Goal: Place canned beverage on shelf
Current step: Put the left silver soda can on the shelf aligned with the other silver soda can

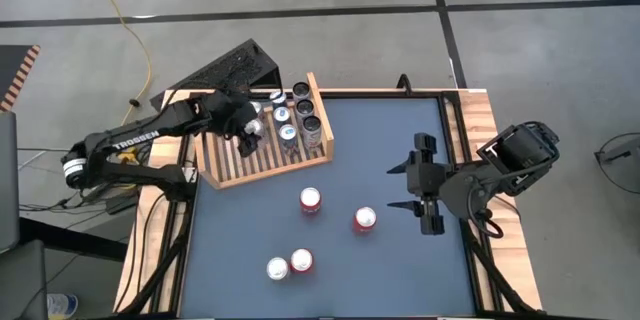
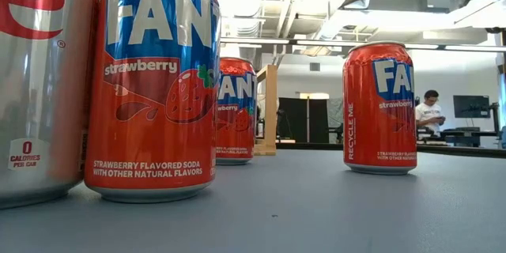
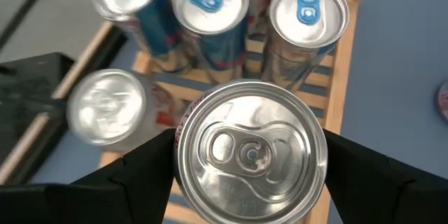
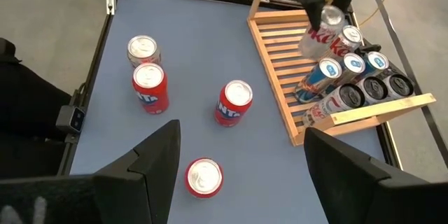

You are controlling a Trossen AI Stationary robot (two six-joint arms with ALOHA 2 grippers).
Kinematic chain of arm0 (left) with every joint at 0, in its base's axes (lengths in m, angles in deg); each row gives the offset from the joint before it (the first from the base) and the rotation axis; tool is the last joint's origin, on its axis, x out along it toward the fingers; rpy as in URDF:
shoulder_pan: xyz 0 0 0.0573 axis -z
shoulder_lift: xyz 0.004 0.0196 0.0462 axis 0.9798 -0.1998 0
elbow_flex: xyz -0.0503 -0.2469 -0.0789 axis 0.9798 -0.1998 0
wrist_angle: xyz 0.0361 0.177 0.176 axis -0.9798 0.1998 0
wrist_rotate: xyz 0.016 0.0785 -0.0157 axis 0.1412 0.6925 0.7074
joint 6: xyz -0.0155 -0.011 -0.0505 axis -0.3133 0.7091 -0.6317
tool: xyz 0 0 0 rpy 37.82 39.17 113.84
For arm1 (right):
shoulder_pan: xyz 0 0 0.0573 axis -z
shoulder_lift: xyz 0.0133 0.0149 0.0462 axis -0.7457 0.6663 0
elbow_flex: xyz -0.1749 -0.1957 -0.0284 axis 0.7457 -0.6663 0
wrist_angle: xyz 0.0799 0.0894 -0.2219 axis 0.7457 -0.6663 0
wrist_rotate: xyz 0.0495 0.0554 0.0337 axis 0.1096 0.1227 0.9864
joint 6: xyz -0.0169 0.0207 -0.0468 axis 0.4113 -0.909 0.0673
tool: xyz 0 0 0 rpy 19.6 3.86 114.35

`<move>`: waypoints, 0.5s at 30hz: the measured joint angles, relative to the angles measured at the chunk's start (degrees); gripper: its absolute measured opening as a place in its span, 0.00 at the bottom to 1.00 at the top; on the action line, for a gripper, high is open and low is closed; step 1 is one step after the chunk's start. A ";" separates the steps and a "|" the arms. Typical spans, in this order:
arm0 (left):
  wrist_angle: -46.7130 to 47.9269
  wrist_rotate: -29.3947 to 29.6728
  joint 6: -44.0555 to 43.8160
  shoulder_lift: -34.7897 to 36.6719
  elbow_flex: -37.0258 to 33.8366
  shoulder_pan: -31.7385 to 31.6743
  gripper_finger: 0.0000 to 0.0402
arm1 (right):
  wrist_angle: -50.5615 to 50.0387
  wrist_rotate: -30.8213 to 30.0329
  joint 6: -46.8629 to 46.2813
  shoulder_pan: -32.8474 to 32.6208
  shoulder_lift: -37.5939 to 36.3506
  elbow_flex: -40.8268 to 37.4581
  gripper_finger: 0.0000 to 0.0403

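Observation:
The light-wood slatted shelf stands at the table's far left and also shows in the right wrist view. Several cans stand at its far end. My left gripper is over the shelf, shut on a silver can, which also shows in the right wrist view. My right gripper is open and empty over the table's right half. Three red Fanta cans and a silver can stand on the blue tabletop. My left gripper pinches the silver can's side wall just under its top rim between its two fingers, one on each side. The fingers come from above, pointing down. The can hangs upright over the slats; I cannot tell whether its bottom touches them.
A black ridged box lies beyond the shelf's far left corner. In the low view the loose cans stand close in front, the shelf's side board behind them, and a person far off in the room.

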State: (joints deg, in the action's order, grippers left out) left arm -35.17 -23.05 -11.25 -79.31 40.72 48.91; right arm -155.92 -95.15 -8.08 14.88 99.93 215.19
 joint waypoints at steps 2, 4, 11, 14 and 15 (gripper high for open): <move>-2.57 -1.14 1.44 -0.09 -2.69 -0.77 0.73 | 0.00 0.00 0.00 0.00 0.00 -0.02 0.69; -4.20 0.47 2.40 -0.42 -5.21 -1.22 0.73 | 0.00 0.00 0.00 0.00 0.00 -0.02 0.69; -6.46 1.05 3.91 -0.33 -7.29 -3.64 0.73 | 0.00 0.00 0.00 0.00 0.00 -0.02 0.69; -7.84 -1.14 4.48 -0.35 -7.35 -3.64 0.73 | 0.00 0.00 -0.02 0.00 0.00 -0.02 0.69; -8.26 -1.12 4.64 -0.35 -7.34 -3.60 0.73 | 0.00 -0.01 -0.02 0.00 0.00 -0.02 0.69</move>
State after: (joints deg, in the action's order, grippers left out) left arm -43.43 -24.16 -6.61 -79.66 33.39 45.30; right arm -155.92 -95.16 -8.10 14.88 99.93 215.17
